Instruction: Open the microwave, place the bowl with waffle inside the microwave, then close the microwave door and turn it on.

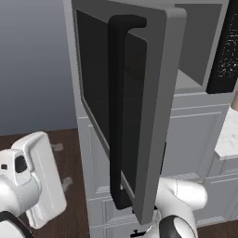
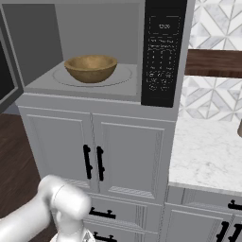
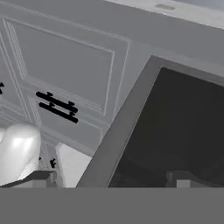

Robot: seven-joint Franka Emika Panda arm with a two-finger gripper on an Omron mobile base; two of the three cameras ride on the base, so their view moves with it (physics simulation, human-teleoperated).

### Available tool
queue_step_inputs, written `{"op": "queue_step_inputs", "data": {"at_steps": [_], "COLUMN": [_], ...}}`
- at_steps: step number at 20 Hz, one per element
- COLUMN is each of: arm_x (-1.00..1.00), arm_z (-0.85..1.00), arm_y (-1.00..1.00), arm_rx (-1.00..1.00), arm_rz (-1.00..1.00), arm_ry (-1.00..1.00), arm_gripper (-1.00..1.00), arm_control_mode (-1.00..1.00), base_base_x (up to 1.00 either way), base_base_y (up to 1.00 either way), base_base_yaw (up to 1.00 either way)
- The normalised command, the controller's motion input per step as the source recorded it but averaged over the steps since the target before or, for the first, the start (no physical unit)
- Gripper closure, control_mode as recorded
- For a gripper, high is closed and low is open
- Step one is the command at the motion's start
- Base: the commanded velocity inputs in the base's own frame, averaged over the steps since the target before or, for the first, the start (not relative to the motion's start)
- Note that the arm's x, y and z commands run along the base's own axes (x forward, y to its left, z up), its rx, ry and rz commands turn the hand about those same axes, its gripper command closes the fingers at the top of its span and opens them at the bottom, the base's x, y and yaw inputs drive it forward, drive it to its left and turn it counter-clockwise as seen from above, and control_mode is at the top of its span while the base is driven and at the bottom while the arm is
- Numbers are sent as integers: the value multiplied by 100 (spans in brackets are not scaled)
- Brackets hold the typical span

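microwave (image 2: 94, 52) open, grey cavity exposed, black control strip on right edge. microwave door (image 1: 158, 116) swung wide, dark glass, tall black bar handle (image 1: 118, 111). Brown bowl (image 2: 90, 68) sits upright inside on the turntable.

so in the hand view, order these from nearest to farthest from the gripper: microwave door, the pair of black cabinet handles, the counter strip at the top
1. The microwave door, right above the gripper fingertips, lower right.
2. The black cabinet handles, on the cabinet panel to the left.
3. The counter strip, along the top edge, farthest.
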Motion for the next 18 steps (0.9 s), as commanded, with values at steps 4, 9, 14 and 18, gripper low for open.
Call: {"op": "queue_step_inputs", "data": {"at_steps": [4, 9, 14, 18], "arm_x": [53, 25, 33, 17], "arm_z": [-29, -3, 0, 0], "arm_y": [-62, -94, -98, -84], "arm_rx": [-1, 0, 0, 0], "arm_rz": [-41, -35, -26, -15], "arm_ry": [0, 0, -1, -7], "arm_gripper": [-100, -100, -100, -100], "arm_control_mode": [-100, -100, -100, -100], "base_base_x": [0, 0, 0, 0], "base_base_y": [0, 0, 0, 0], "base_base_yaw": [0, 0, 0, 0]}}
